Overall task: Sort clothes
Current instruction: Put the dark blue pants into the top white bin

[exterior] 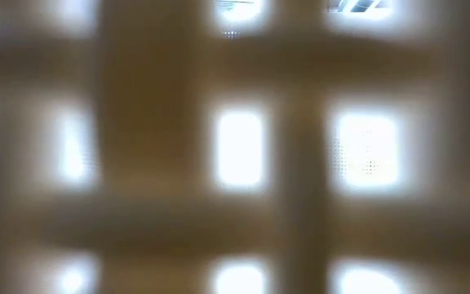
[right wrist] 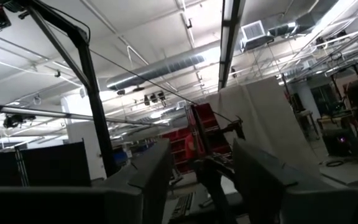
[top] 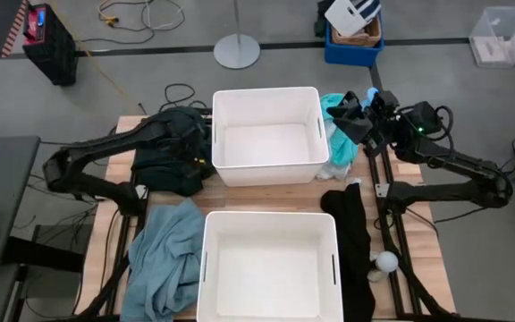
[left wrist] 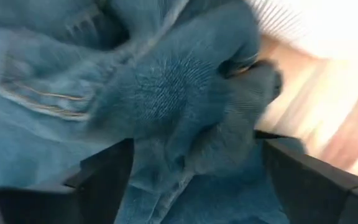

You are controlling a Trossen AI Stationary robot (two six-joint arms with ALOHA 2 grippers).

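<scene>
A dark green-black pile of clothes lies on the table left of the far white bin. My left gripper is open over this pile, with a bunched fold of the fabric between its fingers. A blue-grey garment lies at the near left. Turquoise and whitish clothes lie right of the far bin, and a black garment lies right of the near bin. My right gripper is over the turquoise clothes, tipped up toward the ceiling, open and empty. My left gripper reaches into the dark pile with its fingers spread. A raised fold of the cloth stands between them. I cannot tell whether the fingers touch the cloth.
Two white bins fill the table's middle, one far and one near. A small white round object lies by the black garment at the near right. The low view is filled by a blurred lattice close to the lens.
</scene>
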